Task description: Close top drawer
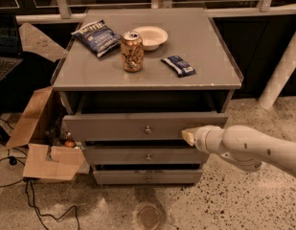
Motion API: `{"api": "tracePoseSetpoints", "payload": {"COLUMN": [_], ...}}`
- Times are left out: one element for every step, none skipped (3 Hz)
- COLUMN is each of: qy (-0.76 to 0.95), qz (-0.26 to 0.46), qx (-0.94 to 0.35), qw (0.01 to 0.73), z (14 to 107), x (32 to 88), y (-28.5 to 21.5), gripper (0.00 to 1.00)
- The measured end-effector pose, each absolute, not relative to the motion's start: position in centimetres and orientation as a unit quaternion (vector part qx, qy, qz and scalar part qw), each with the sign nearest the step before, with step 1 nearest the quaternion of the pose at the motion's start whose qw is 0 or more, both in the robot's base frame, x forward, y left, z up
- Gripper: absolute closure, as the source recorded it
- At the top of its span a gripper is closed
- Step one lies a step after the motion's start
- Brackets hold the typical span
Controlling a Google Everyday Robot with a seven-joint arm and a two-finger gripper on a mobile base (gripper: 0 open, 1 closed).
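The top drawer is a wide grey drawer with a small round knob at the centre of its front. It stands pulled out a short way, with a dark gap between its front and the cabinet top. My gripper is at the end of the white arm coming in from the right. Its tip rests against the right part of the drawer front, to the right of the knob. Two shorter grey drawers sit below it.
On the cabinet top lie a chip bag, a soda can, a white bowl and a dark snack bar. An open cardboard box and cables lie on the floor at the left. A white post stands at the right.
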State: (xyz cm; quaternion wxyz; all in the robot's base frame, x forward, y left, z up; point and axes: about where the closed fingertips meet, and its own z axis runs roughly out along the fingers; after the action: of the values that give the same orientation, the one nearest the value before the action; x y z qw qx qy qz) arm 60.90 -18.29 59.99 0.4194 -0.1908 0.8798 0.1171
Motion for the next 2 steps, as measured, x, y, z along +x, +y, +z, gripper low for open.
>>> {"api": "tracePoseSetpoints", "payload": {"qy": [0.880,0.871], "qz": [0.107,0.122], "qx": [-0.176,-0.199], "qw": [0.429,0.432], "z": [60.36,59.95], "x": [62.13,62.50], "y": [-18.36,-17.94], "gripper": [1.00,1.00]}}
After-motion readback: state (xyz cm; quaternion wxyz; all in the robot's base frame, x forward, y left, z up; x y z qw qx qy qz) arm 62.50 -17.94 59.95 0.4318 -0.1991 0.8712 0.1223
